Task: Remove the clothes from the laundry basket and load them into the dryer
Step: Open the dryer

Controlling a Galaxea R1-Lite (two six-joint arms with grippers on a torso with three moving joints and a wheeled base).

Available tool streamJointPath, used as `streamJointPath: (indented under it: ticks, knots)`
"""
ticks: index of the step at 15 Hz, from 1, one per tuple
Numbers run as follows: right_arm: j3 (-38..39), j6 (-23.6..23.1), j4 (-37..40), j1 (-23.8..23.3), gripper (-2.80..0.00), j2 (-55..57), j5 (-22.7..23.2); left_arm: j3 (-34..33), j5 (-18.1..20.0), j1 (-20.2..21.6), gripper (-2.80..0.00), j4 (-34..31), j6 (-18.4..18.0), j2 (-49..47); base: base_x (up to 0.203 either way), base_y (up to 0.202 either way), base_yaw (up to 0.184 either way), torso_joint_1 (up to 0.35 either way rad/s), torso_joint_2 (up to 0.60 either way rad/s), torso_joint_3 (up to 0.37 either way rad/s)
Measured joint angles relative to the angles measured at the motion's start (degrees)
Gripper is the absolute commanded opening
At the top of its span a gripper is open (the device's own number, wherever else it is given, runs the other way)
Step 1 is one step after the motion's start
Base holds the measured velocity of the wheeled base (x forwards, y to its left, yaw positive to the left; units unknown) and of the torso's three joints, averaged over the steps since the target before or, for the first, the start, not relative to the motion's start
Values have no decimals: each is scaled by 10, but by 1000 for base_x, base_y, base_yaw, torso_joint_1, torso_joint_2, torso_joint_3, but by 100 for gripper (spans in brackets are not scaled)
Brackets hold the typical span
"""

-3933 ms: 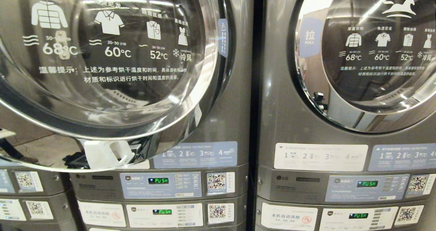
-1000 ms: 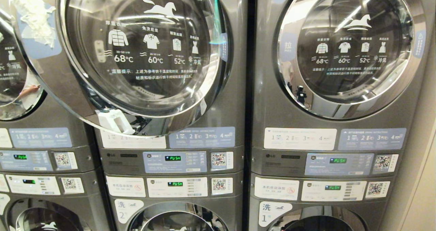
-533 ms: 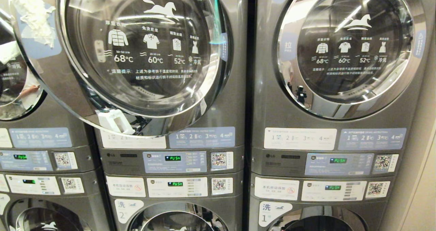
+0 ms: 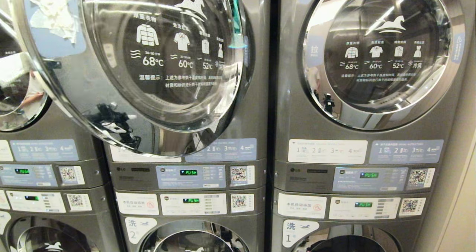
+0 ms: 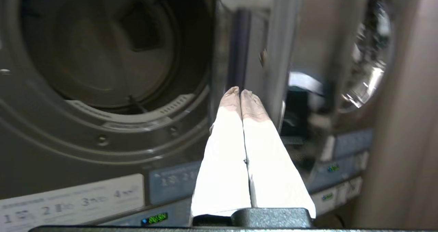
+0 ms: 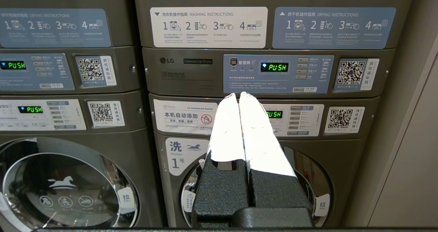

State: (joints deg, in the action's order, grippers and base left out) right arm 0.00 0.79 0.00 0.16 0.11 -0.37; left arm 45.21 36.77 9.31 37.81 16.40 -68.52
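Dryer door (image 4: 148, 66) swung wider (apparently); white latch gone.

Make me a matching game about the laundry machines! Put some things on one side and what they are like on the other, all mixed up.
Things:
1. middle dryer door
2. right dryer door
3. left pincer
4. little screens

What they are like:
A. closed flat against its machine
B. glowing green letters
C. swung open
D. shut, holding nothing, in front of the open drum

Pairs: 1-C, 2-A, 3-D, 4-B
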Motion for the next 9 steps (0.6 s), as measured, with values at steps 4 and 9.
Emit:
streamJointPath:
  ticks: [4, 9]
  knots:
    - [0, -1, 0, 0, -280, 0, 0, -46, 2, -138, -280, -170, -112, 139, 0, 0, 0, 0, 0, 0]
    - [0, -1, 0, 0, -280, 0, 0, -57, -2, -198, -280, -242, -205, 176, 0, 0, 0, 0, 0, 0]
